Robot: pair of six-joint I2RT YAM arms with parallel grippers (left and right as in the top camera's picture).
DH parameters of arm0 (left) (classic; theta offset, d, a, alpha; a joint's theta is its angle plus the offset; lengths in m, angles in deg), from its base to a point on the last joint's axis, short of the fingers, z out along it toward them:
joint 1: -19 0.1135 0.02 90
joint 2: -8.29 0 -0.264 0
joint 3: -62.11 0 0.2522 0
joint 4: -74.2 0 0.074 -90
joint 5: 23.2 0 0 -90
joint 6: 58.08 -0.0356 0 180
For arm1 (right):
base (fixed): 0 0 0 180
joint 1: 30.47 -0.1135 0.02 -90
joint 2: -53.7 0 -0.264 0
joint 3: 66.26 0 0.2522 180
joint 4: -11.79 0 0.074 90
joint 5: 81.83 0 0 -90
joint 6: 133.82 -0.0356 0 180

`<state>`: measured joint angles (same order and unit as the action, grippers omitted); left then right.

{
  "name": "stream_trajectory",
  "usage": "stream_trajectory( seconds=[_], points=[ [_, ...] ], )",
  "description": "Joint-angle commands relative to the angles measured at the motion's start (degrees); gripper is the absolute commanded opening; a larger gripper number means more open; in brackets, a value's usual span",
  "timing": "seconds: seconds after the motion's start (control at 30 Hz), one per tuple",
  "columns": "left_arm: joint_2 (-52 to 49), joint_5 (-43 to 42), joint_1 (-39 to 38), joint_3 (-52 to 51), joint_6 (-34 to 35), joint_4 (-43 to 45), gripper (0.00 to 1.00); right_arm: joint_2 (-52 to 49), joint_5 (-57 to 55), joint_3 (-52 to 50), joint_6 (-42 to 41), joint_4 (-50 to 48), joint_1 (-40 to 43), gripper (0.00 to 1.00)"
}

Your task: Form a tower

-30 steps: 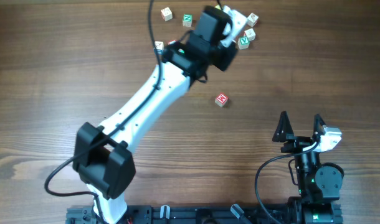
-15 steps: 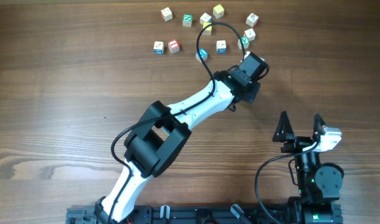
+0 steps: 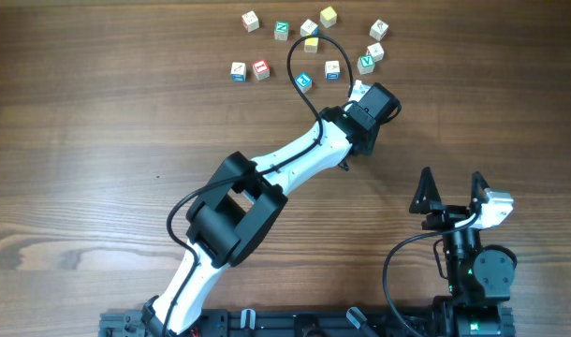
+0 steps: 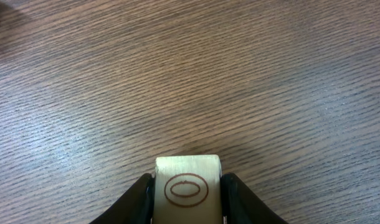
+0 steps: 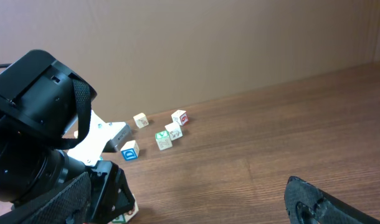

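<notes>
So, wooden table [image 3: 98, 122], and the left arm [image 3: 285, 168] reaches far across it toward the back. The right gripper [image 3: 449, 192] sits near the front edge with its jaws wide apart. Loose cubes [image 3: 260, 68] lie scattered past the left arm's tip. The left gripper [image 4: 188, 183] is clamped on an O cube [image 4: 187, 168], a finger against each side. The tower [image 5: 124, 216] is mostly hidden under that gripper, I think. Only a white-and-green bit shows low in the right wrist view.

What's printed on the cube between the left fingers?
Cube: dark red double oval on pale wood, clearest in left wrist view.
</notes>
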<state>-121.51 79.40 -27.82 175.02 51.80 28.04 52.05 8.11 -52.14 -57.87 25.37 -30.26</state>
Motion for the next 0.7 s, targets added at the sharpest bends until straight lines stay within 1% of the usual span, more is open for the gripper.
stream_trajectory(
  seconds=[0.0, 0.13, 0.3, 0.33, 0.37, 0.43, 0.5, 0.67],
  points=[
    [-0.42, 0.74, -0.33, -0.26, 0.79, -0.02, 0.36, 0.35, -0.35, -0.07, 0.39, -0.17, 0.31, 1.00],
    [-0.42, 0.50, -0.55, -0.26, 0.79, 0.00, 0.39, 0.35, -0.35, -0.07, 0.42, -0.20, 0.31, 1.00],
    [-0.42, 0.50, -0.63, -0.26, 0.79, 0.02, 0.40, 0.35, -0.35, -0.07, 0.39, -0.20, 0.31, 1.00],
    [-0.42, 0.50, -0.63, -0.26, 0.79, 0.04, 0.37, 0.35, -0.35, -0.07, 0.39, -0.20, 0.31, 1.00],
    [-0.42, 0.52, -0.63, -0.26, 1.25, 0.04, 0.32, 0.35, -0.35, -0.07, 0.42, -0.20, 0.31, 1.00],
    [-0.42, 0.52, -0.63, -0.26, 2.99, 0.04, 0.31, 0.35, -0.35, -0.07, 0.39, -0.20, 0.31, 1.00],
    [-0.42, 0.52, -0.63, -0.26, 3.13, -0.02, 0.29, 0.35, -0.35, -0.07, 0.39, -0.20, 0.31, 1.00],
    [-0.42, 0.50, -0.63, -0.26, 3.37, -0.57, 0.29, 0.35, -0.35, -0.07, 0.42, -0.20, 0.31, 1.00]
  ],
)
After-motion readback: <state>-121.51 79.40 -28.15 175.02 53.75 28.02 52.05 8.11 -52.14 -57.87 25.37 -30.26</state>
